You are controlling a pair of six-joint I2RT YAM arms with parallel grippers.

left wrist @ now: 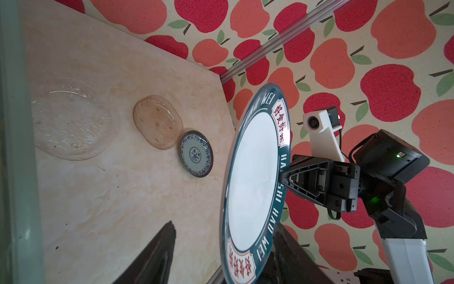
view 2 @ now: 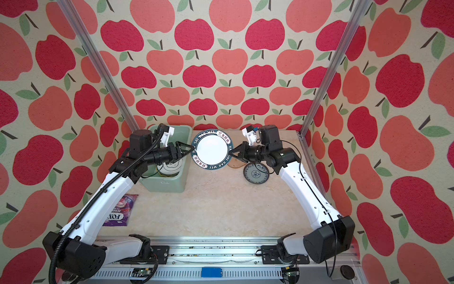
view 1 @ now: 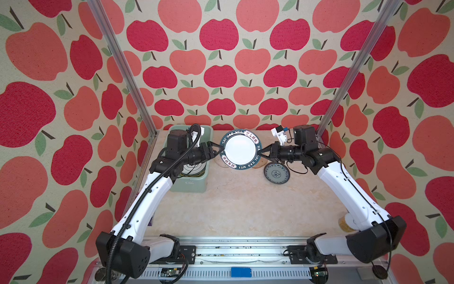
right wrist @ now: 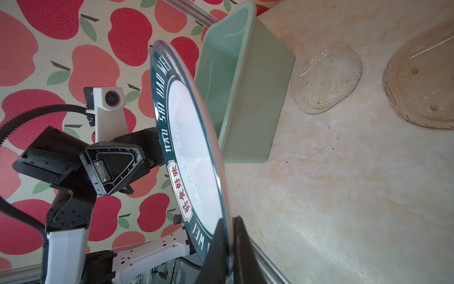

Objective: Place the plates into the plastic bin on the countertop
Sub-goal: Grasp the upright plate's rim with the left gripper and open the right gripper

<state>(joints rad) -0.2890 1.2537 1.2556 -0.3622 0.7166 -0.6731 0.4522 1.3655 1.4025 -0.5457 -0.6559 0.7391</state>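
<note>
Above the countertop [view 1: 245, 209], right pincer [view 1: 261, 153] pinches white, teal-rimmed lettered plate [view 1: 240, 148]; left pincer [view 1: 220, 150] spread.

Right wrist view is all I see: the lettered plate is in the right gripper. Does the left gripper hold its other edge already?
Observer: Not yet. In the left wrist view the left gripper is open, one finger on each side of the rim of the lettered plate.
Operator: Is anything in the plastic bin? I see only an empty end.
Observer: Yes, a white plate lies inside, partly hidden by the left arm.
Operator: Any plate that my view misses?
Observer: A grey-blue patterned plate on the countertop, near the right gripper.
</note>
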